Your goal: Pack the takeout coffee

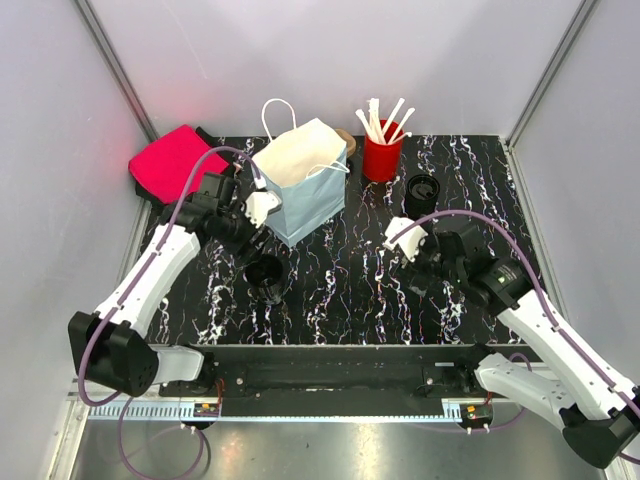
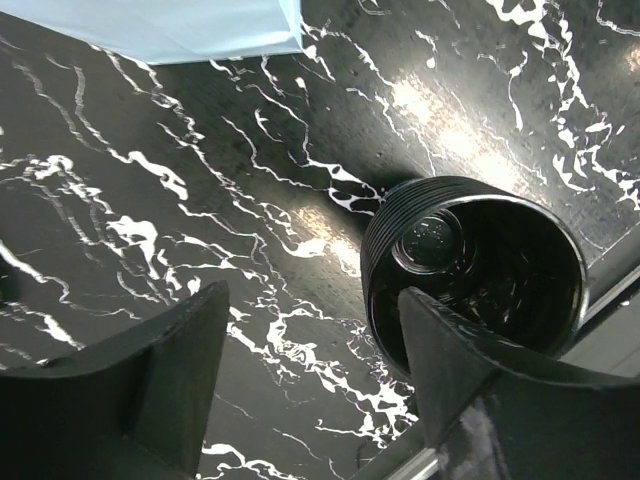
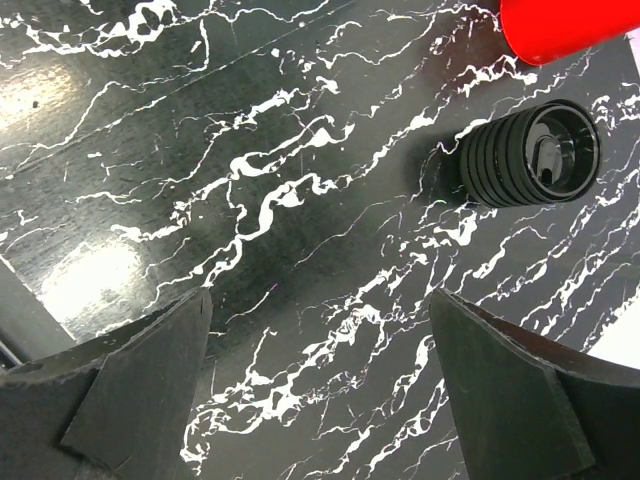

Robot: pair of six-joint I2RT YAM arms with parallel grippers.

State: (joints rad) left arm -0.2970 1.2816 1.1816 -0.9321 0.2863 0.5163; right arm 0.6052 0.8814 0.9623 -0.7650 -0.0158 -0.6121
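While both arms' jaws gape empty, the takeout coffee (image 3: 530,155) sits near a cropped red cup (image 3: 565,25).

Glossy marbled table (image 1: 350,290); ribbed takeout coffee (image 3: 520,155); matt paper bag (image 1: 300,185).

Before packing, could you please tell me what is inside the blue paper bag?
In the paper bag, only its pale inner wall shows through the open top; its sides hide the bottom and any contents.

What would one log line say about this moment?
coffee cup: standing on table, untouched | paper bag: upright, open | left tool: open, empty | right tool: open, empty, short of coffee cup
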